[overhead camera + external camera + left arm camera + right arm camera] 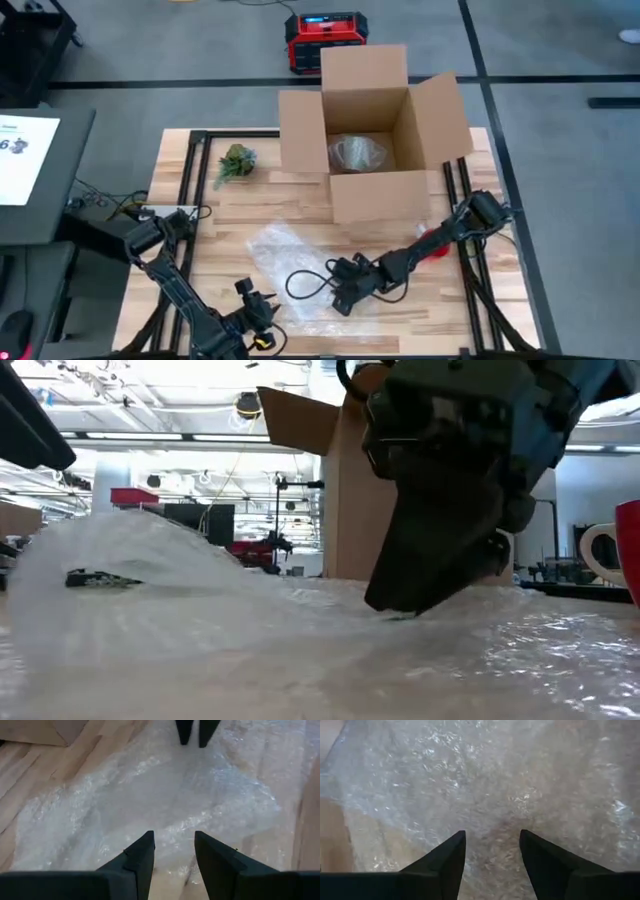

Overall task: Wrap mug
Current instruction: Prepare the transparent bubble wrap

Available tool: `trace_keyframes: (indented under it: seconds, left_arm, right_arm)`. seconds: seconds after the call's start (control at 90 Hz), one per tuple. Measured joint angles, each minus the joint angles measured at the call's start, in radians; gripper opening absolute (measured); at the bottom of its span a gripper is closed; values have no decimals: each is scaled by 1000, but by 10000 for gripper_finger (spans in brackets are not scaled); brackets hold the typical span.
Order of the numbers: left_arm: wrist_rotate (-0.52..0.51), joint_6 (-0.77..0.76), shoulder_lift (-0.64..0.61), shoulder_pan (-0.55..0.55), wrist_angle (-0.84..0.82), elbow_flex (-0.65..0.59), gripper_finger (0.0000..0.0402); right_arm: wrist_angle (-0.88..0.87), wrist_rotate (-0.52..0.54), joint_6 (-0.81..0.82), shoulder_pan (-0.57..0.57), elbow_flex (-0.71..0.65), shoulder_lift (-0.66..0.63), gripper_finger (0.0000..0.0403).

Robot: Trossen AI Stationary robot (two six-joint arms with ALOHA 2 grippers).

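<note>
Right tool (343, 297) hovering open over bubble wrap (290, 262) near tabletop (300, 195) front edge. Left tool (258, 312) open, at wrap's front corner. Red mug (436, 243) sitting beside right edge.

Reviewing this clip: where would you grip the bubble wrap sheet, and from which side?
Take the bubble wrap by its raised, rumpled left portion, coming in low from the left side. There it humps off the table, so a finger could get under; elsewhere it lies flat.
</note>
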Motion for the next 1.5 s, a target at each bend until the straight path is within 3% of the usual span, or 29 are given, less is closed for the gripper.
trace_keyframes:
  seconds: [0.522,0.922,1.167,1.256,1.378,1.5]
  left_arm:
    - [169,162,149,89,143,-1,123]
    - [167,230,146,108,214,-1,122]
    - [160,235,147,108,219,-2,122]
    - [156,303,148,103,263,-3,122]
    - [124,409,151,86,331,18,122]
    - [23,467,150,68,311,75,123]
  right_arm:
    - [40,-42,5,-2,18,8,150]
    - [218,-42,-129,16,18,8,150]
    - [79,-33,-47,-2,18,8,149]
    - [76,1,-74,-1,18,8,147]
    - [115,12,-144,7,18,8,129]
    - [157,15,-182,9,18,8,83]
